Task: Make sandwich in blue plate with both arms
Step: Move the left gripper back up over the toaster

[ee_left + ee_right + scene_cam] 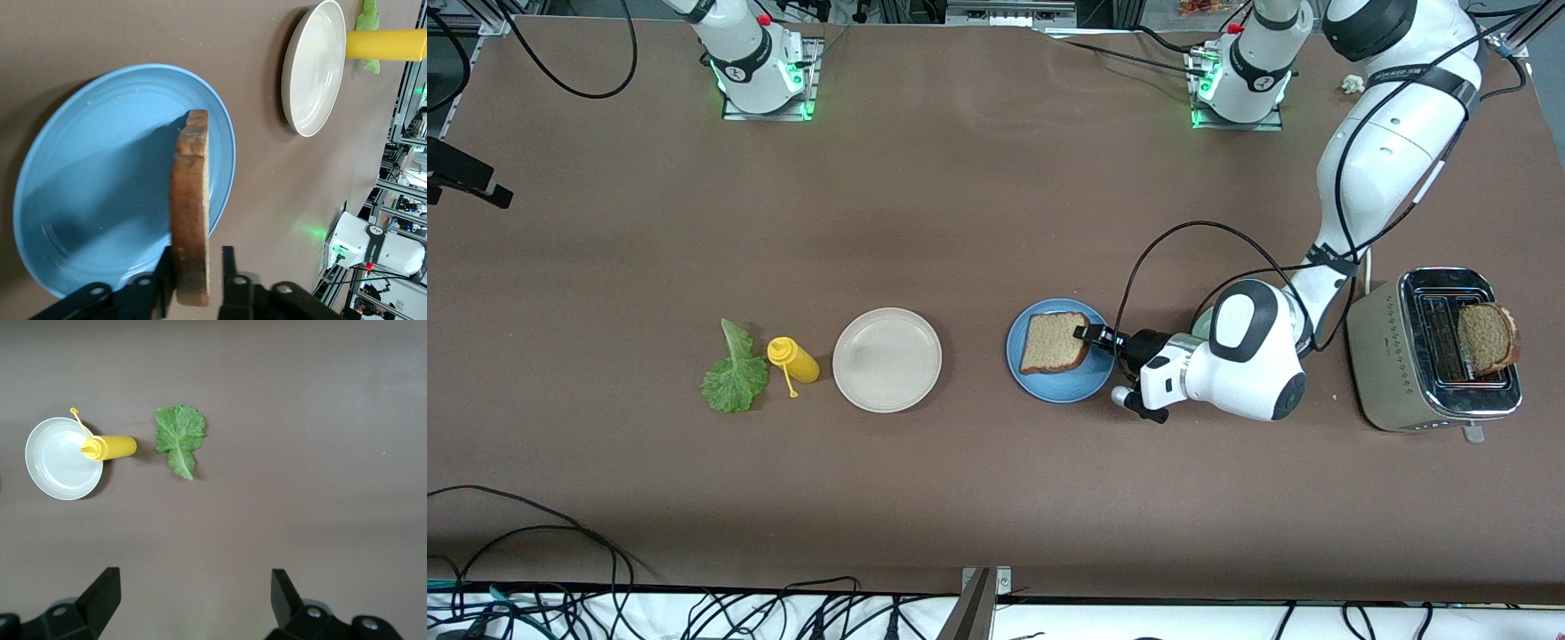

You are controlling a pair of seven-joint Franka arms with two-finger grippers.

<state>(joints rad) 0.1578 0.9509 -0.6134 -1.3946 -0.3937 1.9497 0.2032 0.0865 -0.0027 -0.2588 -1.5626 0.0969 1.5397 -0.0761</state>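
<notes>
A brown bread slice [1054, 341] stands tilted on edge on the blue plate [1049, 387]. My left gripper [1087, 336] is around its crust at the plate's rim. In the left wrist view the bread slice [191, 213] rests against one finger [163, 280], and a gap shows between it and the other finger, so the left gripper [198, 277] is open. A second bread slice [1487, 336] sticks out of the toaster [1423, 356]. The lettuce leaf [734, 369] lies flat toward the right arm's end. My right gripper [193, 593] hangs open and empty high over the table, looking down on the lettuce leaf [179, 439].
A yellow squeeze bottle [793, 359] lies between the lettuce and a beige plate [887, 359]. A pale green plate [1202, 324] shows partly under the left arm's wrist. Cables run along the table's near edge.
</notes>
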